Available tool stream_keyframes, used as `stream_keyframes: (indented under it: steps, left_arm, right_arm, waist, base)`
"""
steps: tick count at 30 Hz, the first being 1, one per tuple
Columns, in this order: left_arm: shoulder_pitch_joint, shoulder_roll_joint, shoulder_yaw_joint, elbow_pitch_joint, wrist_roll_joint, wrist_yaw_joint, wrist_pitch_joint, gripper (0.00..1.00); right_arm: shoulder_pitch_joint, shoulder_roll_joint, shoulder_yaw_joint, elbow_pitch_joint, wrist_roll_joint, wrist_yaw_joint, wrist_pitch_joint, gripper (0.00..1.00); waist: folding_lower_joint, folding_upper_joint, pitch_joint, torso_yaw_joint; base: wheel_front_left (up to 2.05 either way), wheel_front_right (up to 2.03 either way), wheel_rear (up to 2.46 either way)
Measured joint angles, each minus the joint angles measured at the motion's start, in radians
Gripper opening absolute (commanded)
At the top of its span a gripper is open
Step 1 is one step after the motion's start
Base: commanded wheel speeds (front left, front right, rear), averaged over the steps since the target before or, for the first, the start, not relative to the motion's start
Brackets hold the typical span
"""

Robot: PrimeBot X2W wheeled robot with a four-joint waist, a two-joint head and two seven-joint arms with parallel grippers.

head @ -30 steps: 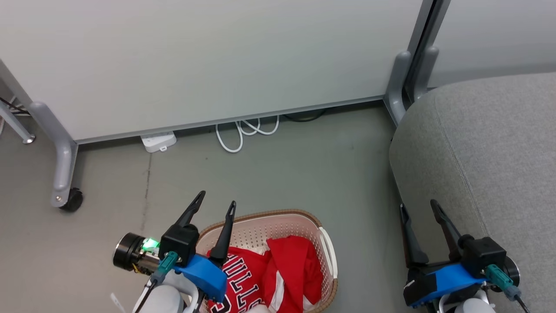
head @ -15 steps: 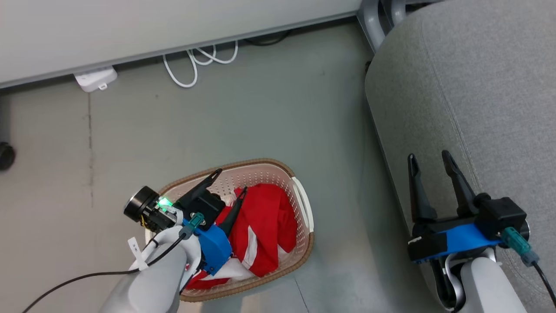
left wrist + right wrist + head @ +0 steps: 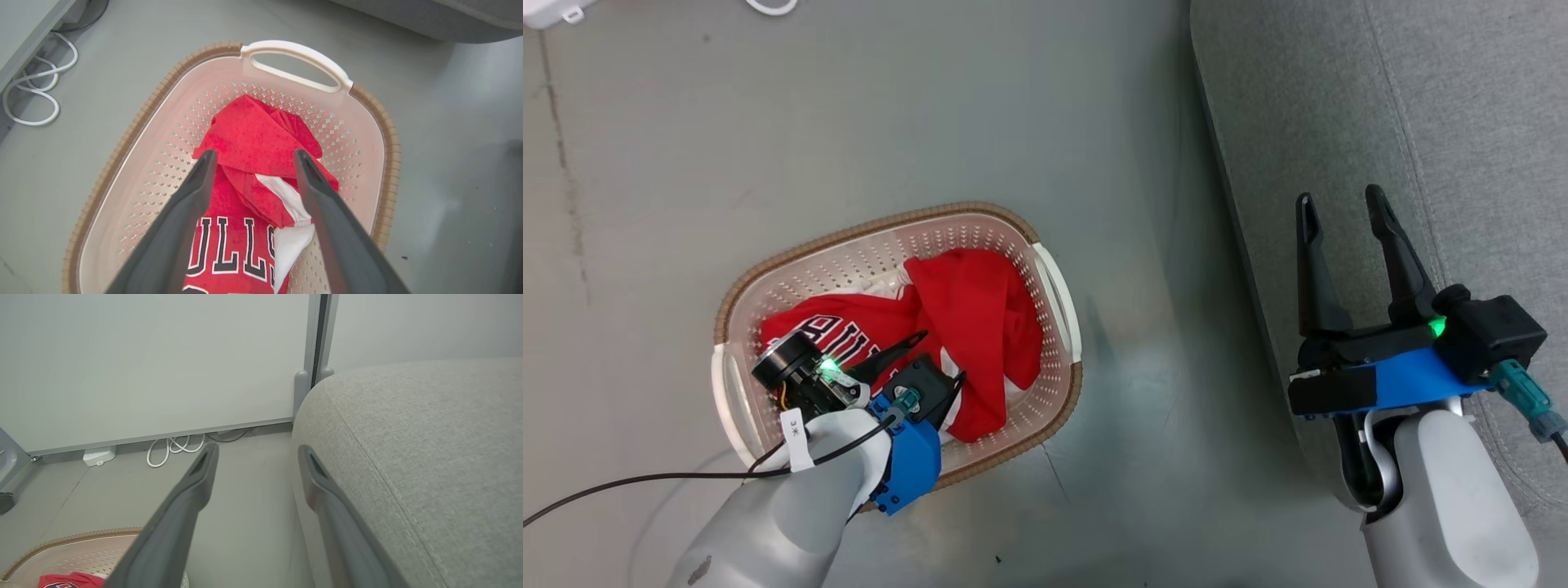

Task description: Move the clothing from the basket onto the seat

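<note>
Left gripper fingers spread wide, empty. Tips flank bunched red shorts, heap dead ahead at 12 o'clock, contact unclear. BULLS jersey toward 6. Both in basket. Right gripper agape, empty, by seat edge. Seat at 3 o'clock from basket in head view. Left arm nearer the clothing.

clothing in basket, seat to its right

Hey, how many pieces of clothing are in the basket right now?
2: a jersey on the basket's left, red shorts bunched on its right, overlapping it. More could be hidden underneath.
</note>
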Motion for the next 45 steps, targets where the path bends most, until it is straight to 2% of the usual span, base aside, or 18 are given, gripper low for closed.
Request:
stream_keyframes:
  steps: [8,25,33,43,44,45]
  left_arm:
    - [-0.088,-0.006,-0.099,0.16,-0.077,-0.001,0.025,1.0]
    - [-0.207,0.017,-0.219,0.213,-0.256,-0.001,0.214,1.0]
    - [-0.256,0.009,-0.258,0.214,-0.292,-0.001,0.203,1.0]
    - [-0.293,-0.008,-0.308,0.212,-0.319,-0.001,0.129,1.0]
    - [-0.293,-0.009,-0.313,0.213,-0.323,-0.001,0.128,0.67]
    - [-0.293,-0.009,-0.317,0.213,-0.327,-0.001,0.127,0.29]
  right_arm:
    - [-0.035,-0.006,-0.002,-0.032,0.004,0.0,0.0,1.0]
    - [-0.086,-0.016,-0.005,-0.094,0.007,0.0,0.0,1.0]
    - [-0.099,-0.017,-0.004,-0.117,0.007,0.0,0.0,1.0]
    - [-0.104,-0.017,-0.004,-0.125,0.012,0.0,0.0,1.0]
    - [-0.105,-0.017,-0.003,-0.125,0.012,0.0,0.0,1.0]
    - [-0.105,-0.017,-0.003,-0.125,0.012,0.0,0.0,1.0]
  waist:
    - [0.0,0.0,0.119,-0.023]
    - [-0.0001,0.0,0.315,-0.054]
    - [-0.0001,0.0,0.366,-0.05]
    - [-0.0002,0.0,0.399,-0.038]
    - [-0.0002,0.0,0.4,-0.037]
    - [-0.0001,0.0,0.401,-0.037]
  base:
    - [0.0,0.0,0.0]
    - [0.0,0.0,0.0]
    - [0.0,0.0,0.0]
    - [0.0,0.0,0.0]
    - [0.0,0.0,0.0]
    - [0.0,0.0,0.0]
